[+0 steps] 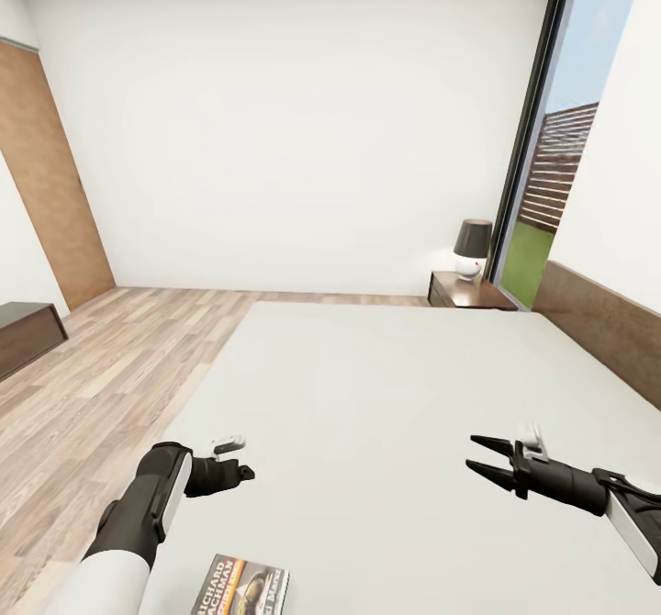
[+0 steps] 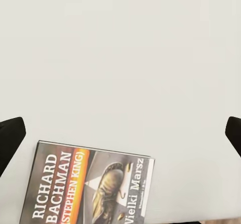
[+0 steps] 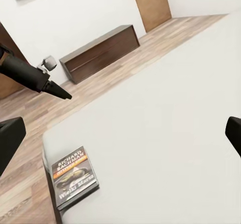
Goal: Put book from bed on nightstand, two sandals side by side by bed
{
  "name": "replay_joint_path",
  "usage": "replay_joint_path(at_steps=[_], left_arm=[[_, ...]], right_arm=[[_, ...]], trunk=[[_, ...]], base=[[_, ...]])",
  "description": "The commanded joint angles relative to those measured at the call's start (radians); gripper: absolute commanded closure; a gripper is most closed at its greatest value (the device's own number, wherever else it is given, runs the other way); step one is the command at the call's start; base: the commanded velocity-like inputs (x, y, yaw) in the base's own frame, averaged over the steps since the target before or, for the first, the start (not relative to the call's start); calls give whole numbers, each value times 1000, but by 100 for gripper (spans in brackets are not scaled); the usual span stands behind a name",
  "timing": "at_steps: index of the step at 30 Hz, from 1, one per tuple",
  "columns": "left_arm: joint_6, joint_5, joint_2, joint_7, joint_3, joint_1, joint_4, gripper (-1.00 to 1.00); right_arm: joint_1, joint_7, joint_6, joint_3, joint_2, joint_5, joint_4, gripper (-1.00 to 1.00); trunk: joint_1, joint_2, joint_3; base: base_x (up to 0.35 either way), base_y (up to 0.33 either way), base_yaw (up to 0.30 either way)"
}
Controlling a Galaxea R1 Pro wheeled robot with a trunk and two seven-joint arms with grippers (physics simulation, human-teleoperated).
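Nothing of the task looked finished: the book (image 1: 240, 587) lay flat on the bed (image 1: 386, 385), at its near left corner by the edge. Left tool (image 1: 240, 473) hung just beyond it, fingers apparently spread; right tool (image 1: 485, 465) hovered spread, well to the right. Moving the book to the far nightstand (image 1: 468, 292), beside the lamp (image 1: 472, 250), remained, as did the sandals. Bare mattress and open floor (image 1: 110, 367) left room.

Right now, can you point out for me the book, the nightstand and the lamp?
book (image 2: 93, 186): left wrist view, middle of its cover.
nightstand (image 1: 470, 293): head view, its dark top, beyond the bed's far corner.
lamp (image 1: 472, 238): head view, its dark shade, standing on the nightstand.
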Motion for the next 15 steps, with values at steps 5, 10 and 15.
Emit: replay_joint_path(at_steps=[5, 10, 15], left_arm=[[4, -10, -1, -9, 4, -1, -1, -100], [4, -11, 0, -9, 4, -1, -1, -100], [4, -12, 0, -9, 4, -1, -1, -100]], right_arm=[[-1, 2, 11, 2, 0, -4, 0, -100], [-1, 2, 11, 2, 0, -4, 0, -100], [-1, 2, 9, 2, 0, -3, 0, -100]], trunk=[[19, -36, -17], [38, -71, -33], [58, -106, -48]], base=[[0, 0, 0], [0, 0, 0], [0, 0, 0]])
